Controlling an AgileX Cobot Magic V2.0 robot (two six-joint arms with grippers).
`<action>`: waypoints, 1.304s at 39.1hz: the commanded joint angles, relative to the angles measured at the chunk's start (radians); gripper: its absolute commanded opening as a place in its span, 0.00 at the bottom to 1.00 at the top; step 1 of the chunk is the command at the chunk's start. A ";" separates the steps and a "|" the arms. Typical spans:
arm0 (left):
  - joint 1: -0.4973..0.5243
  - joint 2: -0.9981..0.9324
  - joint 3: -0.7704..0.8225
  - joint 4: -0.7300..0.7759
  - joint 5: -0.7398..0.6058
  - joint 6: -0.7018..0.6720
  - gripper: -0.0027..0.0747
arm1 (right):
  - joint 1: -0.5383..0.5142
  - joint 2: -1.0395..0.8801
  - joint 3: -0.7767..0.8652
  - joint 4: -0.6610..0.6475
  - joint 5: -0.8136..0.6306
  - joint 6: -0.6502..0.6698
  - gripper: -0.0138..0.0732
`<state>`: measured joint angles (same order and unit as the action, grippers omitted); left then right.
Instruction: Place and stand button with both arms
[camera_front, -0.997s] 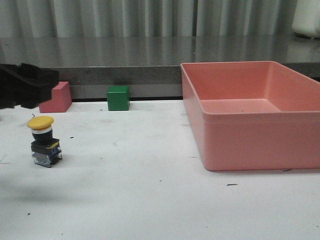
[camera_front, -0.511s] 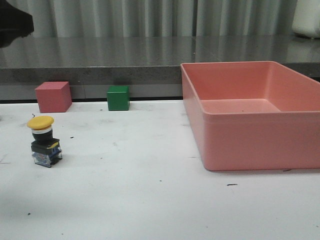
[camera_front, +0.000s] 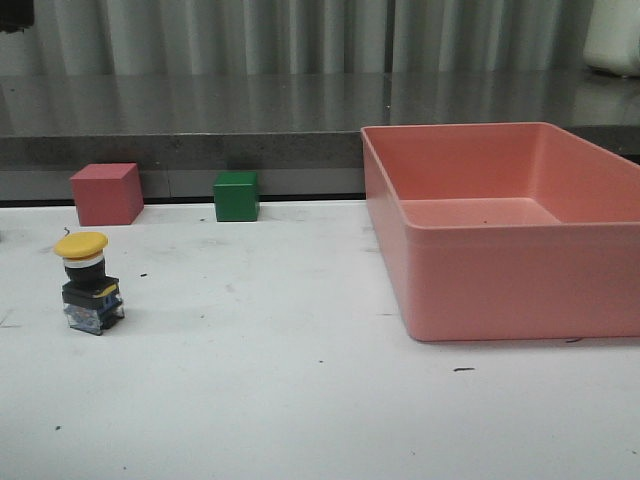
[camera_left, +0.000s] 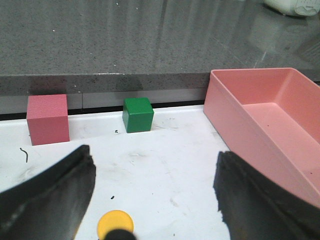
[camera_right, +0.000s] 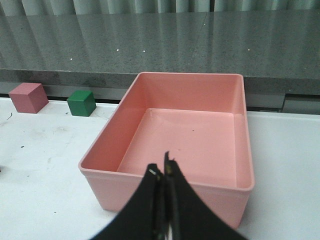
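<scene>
Button (camera_front: 89, 283) stands upright on white tabletop (camera_front: 300, 400), left side, yellow cap up, dark base down, nothing touching it. Red cube (camera_front: 106, 193) behind it at tabletop's far edge, green cube (camera_front: 236, 195) to right of red cube, apart from it. Pink bin (camera_front: 510, 225) on right side, well apart from button. Left end effector (camera_left: 150, 195) spread wide, high above button, yellow cap visible between its fingers. Right end effector (camera_right: 163, 175) pressed together, holding nothing, hovering on near side of bin.
</scene>
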<state>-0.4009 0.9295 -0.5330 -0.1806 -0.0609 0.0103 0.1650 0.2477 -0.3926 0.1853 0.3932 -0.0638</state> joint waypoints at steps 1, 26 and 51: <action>-0.005 -0.055 -0.051 -0.002 -0.003 -0.010 0.66 | -0.006 0.010 -0.027 -0.006 -0.086 -0.004 0.08; -0.005 -0.160 -0.051 -0.002 0.019 -0.010 0.14 | -0.006 0.010 -0.027 -0.006 -0.086 -0.004 0.08; -0.005 -0.160 -0.051 -0.002 -0.004 -0.010 0.01 | -0.006 0.010 -0.027 -0.006 -0.086 -0.004 0.08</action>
<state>-0.4009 0.7752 -0.5466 -0.1806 0.0259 0.0067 0.1650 0.2477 -0.3926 0.1853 0.3932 -0.0638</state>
